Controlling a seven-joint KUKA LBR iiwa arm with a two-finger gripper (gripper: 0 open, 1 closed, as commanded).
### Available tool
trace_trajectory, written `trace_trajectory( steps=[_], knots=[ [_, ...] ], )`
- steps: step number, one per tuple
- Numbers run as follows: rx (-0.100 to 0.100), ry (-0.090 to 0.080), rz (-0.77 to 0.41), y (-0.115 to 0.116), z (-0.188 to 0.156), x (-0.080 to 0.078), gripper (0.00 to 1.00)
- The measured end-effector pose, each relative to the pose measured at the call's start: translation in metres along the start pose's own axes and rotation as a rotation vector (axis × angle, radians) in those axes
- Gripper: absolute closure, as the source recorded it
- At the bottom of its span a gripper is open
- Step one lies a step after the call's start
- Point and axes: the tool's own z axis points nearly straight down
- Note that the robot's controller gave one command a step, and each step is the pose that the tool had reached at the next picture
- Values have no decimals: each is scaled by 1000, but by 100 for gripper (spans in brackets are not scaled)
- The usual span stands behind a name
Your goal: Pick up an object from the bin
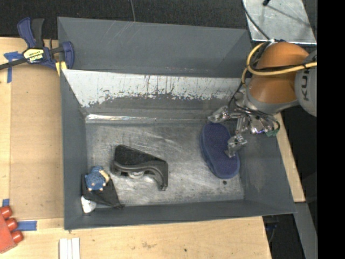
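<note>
Starting at the near-left corner of the grey bin [161, 93], we've got a small toy figure [96, 180] with a blue head. It's sitting on a black scrap [107, 198], and a white bit [86, 204] pokes out just below, right in the corner.

Moving right along the floor, there's a black curved piece [137, 163]. It's broad and textured at its left end and tapers to a bent tail on its right. It lies close beside the toy, and whether the two touch I can't make out. Something pale shows under its arch.

On to the right half now, and here's a dark blue oval pad [214, 147], shaped rather like a shoe sole. It lies flat on the floor, running from the back of the bin toward the front, well apart from the black piece.

And there's the gripper [235, 144], down low over the pad's right edge, about halfway along it. Its tip is right at the blue surface, though I can't say for sure that it's touching. Released or clenched? From this angle I cannot tell, because the metal parts bunch together against the pad.

Furthest right, the arm's orange cover [272, 77] bulges above the bin's right wall. A yellow cable [280, 68] loops across it as the arm reaches in.
</note>
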Motion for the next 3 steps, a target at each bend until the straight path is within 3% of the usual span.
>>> trace_trajectory(
  steps=[1, 2, 3],
  knots=[
    [3, 2, -20, 3, -6, -9, 0],
    [7, -10, -20, 2, -8, -12, 100],
    [8, -3, -410, 9, -225, 21, 100]
  ],
)
